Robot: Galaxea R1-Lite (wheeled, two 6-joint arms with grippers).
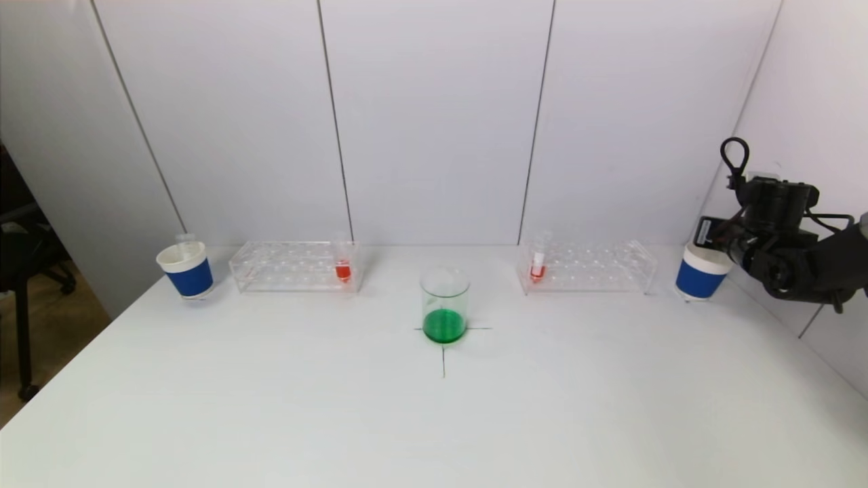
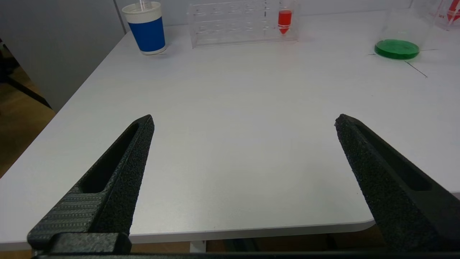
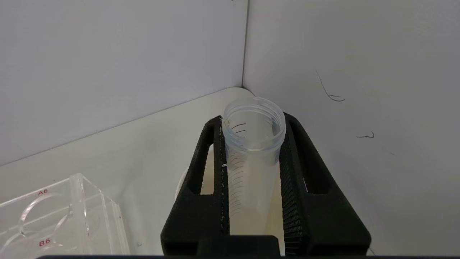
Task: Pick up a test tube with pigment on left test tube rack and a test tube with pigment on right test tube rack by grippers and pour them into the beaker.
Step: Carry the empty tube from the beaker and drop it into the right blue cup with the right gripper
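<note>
Right now our right gripper (image 3: 251, 180) has its fingers clamped on an empty test tube (image 3: 253, 144) over the right paper cup (image 1: 702, 274), and we risk dropping it onto the surface, while our left gripper (image 2: 244, 172) hangs released, far from the pigment tube (image 2: 284, 19) in the left rack (image 2: 230, 25).

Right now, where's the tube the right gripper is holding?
The empty test tube sits clamped in the right gripper, at the table's far right corner above the right blue paper cup, just past the right rack.
</note>
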